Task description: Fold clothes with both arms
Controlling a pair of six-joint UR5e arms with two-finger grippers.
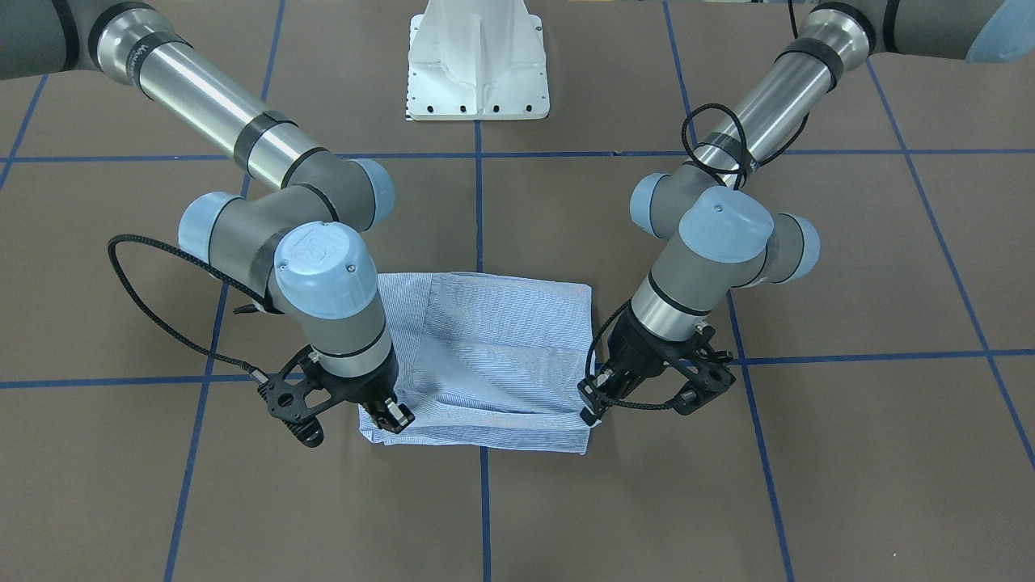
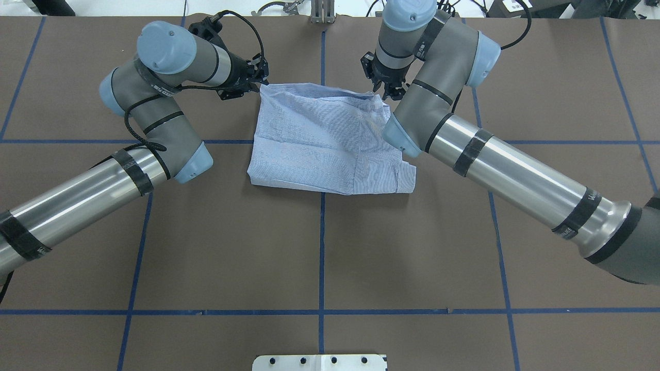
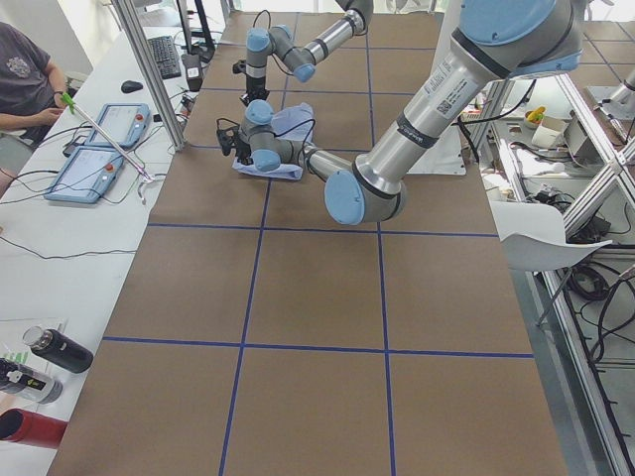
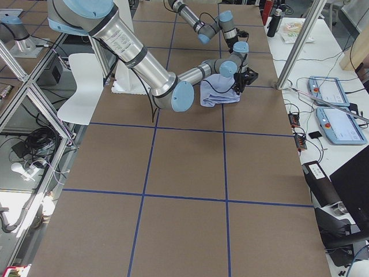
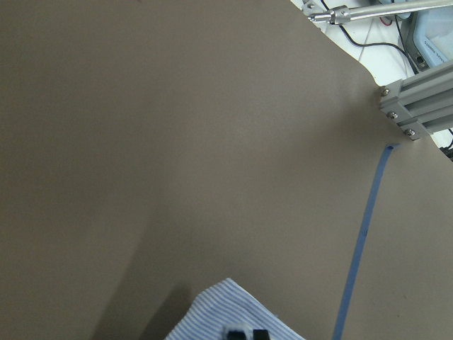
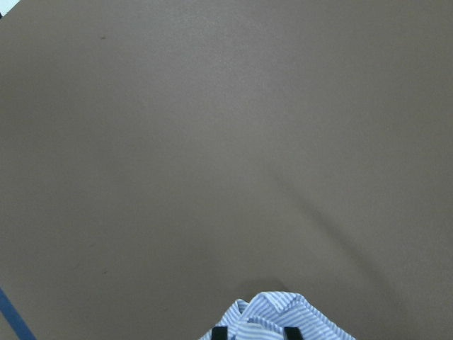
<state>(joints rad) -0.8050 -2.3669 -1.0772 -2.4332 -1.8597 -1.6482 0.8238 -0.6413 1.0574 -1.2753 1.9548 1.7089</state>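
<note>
Nearest the front camera, the outer edge of the shirt is taken at both corners; the right gripper is clamped on one, cloth bunched between its fingers; the left gripper appears closed on the other, fingers nearly together. The shirt lies as a rumpled, folded rectangle mid-table, across a blue tape line. It is judged light, soft and limp, likely to sag and slip on itself; the corners are the sound holds, lifted evenly. Beyond, the white base stands well apart.

Left tool and right tool are clamped low.
</note>
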